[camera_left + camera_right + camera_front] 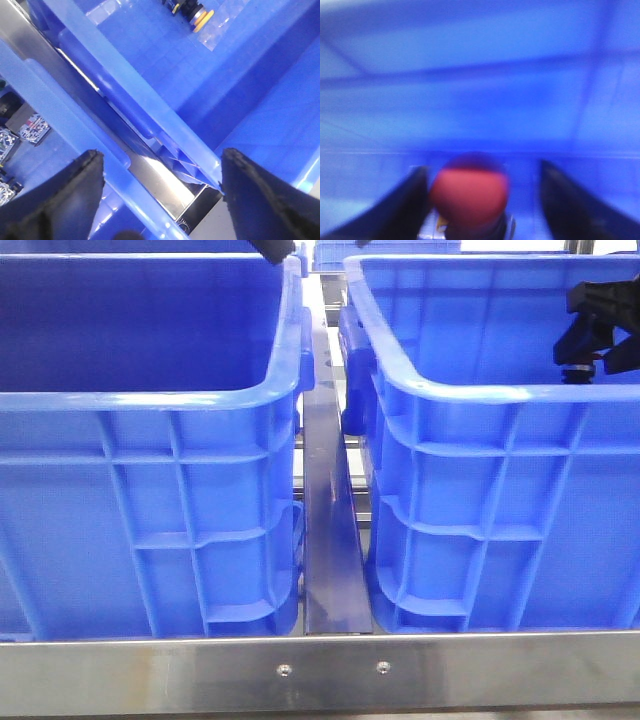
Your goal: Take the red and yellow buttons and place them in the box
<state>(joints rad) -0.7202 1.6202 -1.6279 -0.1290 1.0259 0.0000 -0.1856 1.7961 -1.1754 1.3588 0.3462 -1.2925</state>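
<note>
right gripper (482, 200): jaws standing apart around the red button (469, 195), grip unclear through blur
left gripper (162, 195): hanging open over crate rims
yellow button (201, 17): lying in a crate (165, 55)
risk: red button slipping from a loose, off-centre hold

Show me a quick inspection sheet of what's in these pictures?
Surface: metal frame carrying two blue crates, left crate, right crate.
Job's things: red button between the right gripper's fingers, blurred; yellow button on a crate floor.
Clutter: small printed parts in the other crate.
Grippers: left gripper open above the crate rims; right gripper around the red button, contact unclear.
Cables: nothing seen.
Surroundings: more blue crates behind.
</note>
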